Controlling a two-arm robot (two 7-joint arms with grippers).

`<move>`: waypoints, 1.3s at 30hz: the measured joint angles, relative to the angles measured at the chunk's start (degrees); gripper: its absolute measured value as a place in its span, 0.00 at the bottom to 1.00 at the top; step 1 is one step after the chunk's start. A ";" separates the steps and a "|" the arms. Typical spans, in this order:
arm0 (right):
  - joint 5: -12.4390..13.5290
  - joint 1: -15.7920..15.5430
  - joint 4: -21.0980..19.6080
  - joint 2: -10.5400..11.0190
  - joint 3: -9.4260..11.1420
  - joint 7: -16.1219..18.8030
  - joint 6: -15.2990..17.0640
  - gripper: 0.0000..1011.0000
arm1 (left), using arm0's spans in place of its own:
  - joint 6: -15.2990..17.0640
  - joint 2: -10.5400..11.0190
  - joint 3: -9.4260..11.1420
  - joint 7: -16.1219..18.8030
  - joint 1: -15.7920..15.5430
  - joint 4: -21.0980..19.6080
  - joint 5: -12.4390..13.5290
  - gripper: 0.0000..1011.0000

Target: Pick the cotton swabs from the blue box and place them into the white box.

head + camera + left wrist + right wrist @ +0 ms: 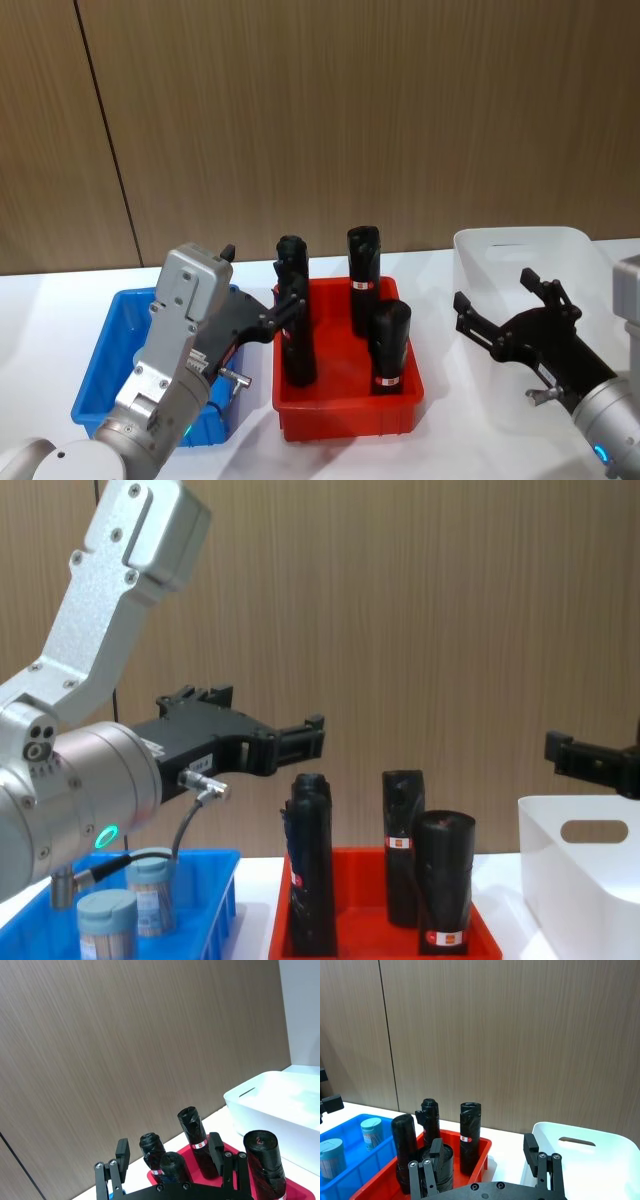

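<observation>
The cotton swabs (107,920), two jars as far as I can see, stand in the blue box (210,910) at the lower left. The left end effector (262,278) hangs above this box, spread wide and empty. The right end effector (495,290), also wide and empty, is at the lower right by the white box (520,245).

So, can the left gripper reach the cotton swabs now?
Probably yes: the left gripper hangs open above the blue box, the cotton swabs stand uncovered below; the right gripper hangs near the white box.
</observation>
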 joint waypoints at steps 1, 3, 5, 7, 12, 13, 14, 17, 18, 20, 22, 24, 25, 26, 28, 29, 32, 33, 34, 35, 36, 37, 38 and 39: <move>0.00 0.00 0.00 0.00 0.00 0.00 0.00 0.99 | 0.00 0.00 0.00 0.00 0.00 0.00 0.00 0.99; 0.00 0.00 0.00 0.00 0.00 0.00 0.00 0.99 | 0.00 0.00 0.00 0.00 0.00 0.00 0.00 0.99; 0.00 0.00 0.00 0.00 0.00 0.00 0.00 0.99 | 0.00 0.00 0.00 0.00 0.00 0.00 0.00 0.99; 0.00 0.00 0.00 0.00 0.00 0.00 0.00 0.99 | 0.00 0.00 0.00 0.00 0.00 0.00 0.00 0.99; 0.00 0.00 0.00 0.00 0.00 0.00 0.00 0.99 | 0.00 0.00 0.00 0.00 0.00 0.00 0.00 0.99; 0.00 0.00 0.00 0.00 0.00 0.00 0.00 0.99 | 0.00 0.00 0.00 0.00 0.00 0.00 0.00 0.99; 0.00 0.00 0.00 0.00 0.00 0.00 0.00 0.99 | 0.00 0.00 0.00 0.00 0.00 0.00 0.00 0.99; 0.00 0.00 0.00 0.00 0.00 0.00 0.00 0.99 | 0.00 0.00 0.00 0.00 0.00 0.00 0.00 0.99; 0.00 0.00 0.00 0.00 0.00 0.00 0.00 0.99 | 0.00 0.00 0.00 0.00 0.00 0.00 0.00 0.99; 0.00 0.00 0.00 0.00 0.00 0.00 0.00 0.99 | 0.00 0.00 0.00 0.00 0.00 0.00 0.00 0.99; 0.00 0.00 0.00 0.00 0.00 0.00 0.00 0.99 | 0.00 0.00 0.00 0.00 0.00 0.00 0.00 0.99; 0.00 0.00 0.00 0.00 0.00 0.00 0.00 0.99 | 0.00 0.00 0.00 0.00 0.00 0.00 0.00 0.99; 0.00 0.00 0.00 0.00 0.00 0.00 0.00 0.99 | 0.00 0.00 0.00 0.00 0.00 0.00 0.00 0.99; 0.00 0.00 0.00 0.00 0.00 0.00 0.00 0.99 | 0.00 0.00 0.00 0.00 0.00 0.00 0.00 0.99; 0.00 0.00 0.00 0.00 0.00 0.00 0.00 0.99 | 0.00 0.00 0.00 0.00 0.00 0.00 0.00 0.99; 0.00 0.00 0.00 0.00 0.00 0.00 0.00 0.99 | 0.00 0.00 0.00 0.00 0.00 0.00 0.00 0.99; 0.00 0.00 0.00 0.00 0.00 0.00 0.00 0.99 | 0.00 0.00 0.00 0.00 0.00 0.00 0.00 0.99; 0.00 0.00 0.00 0.00 0.00 0.00 0.00 0.99 | 0.00 0.00 0.00 0.00 0.00 0.00 0.00 0.99; 0.00 0.00 0.00 0.00 0.00 0.00 0.00 0.99 | 0.00 0.00 0.00 0.00 0.00 0.00 0.00 0.99; 0.00 0.00 0.00 0.00 0.00 0.00 0.00 0.99 | 0.00 0.00 0.00 0.00 0.00 0.00 0.00 0.99; 0.00 0.00 0.00 0.00 0.00 0.00 0.00 0.99 | 0.00 -0.01 0.00 0.00 0.00 0.00 0.00 0.99; 0.00 0.00 0.00 0.00 0.00 0.00 0.00 0.99 | 0.00 -0.02 0.00 0.00 0.00 0.00 0.00 0.99; 0.00 0.00 0.00 0.00 0.00 0.00 0.00 0.99 | 0.01 -0.06 0.00 0.00 -0.01 0.00 0.00 0.99; 0.00 0.00 0.00 0.00 0.00 0.00 0.00 0.99 | 0.04 -0.11 0.00 0.00 -0.04 0.01 0.00 0.99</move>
